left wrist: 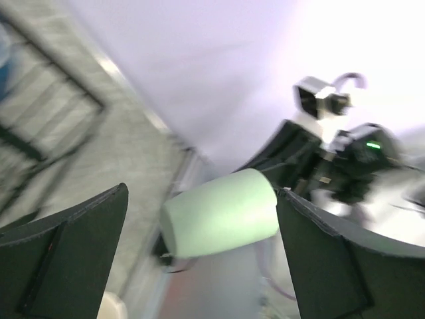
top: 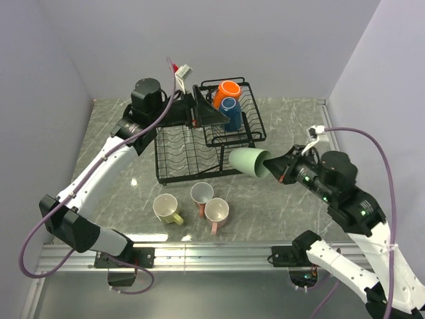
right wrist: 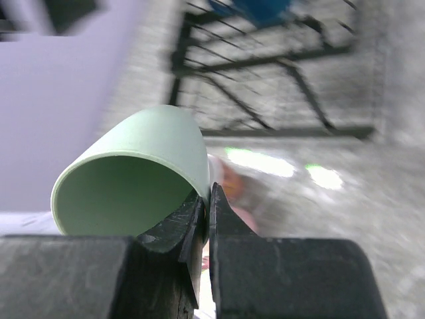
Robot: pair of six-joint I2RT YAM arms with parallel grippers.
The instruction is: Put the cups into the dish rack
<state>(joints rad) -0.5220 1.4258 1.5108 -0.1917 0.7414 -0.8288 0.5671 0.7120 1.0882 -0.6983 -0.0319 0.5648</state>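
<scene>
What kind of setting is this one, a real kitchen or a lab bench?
Probably a lab test cell, not a real kitchen: plain pale walls box in a marble-look table, the arms are bolted to a metal rail, and the only kitchenware is a rack and cups.

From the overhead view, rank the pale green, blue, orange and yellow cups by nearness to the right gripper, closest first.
1. Pale green cup: gripped at its rim by the right gripper, just right of the dish rack.
2. Blue cup: in the rack's raised tier, front.
3. Orange cup: same tier, behind the blue one.
4. Yellow cup: leftmost loose cup, in front of the rack.
</scene>
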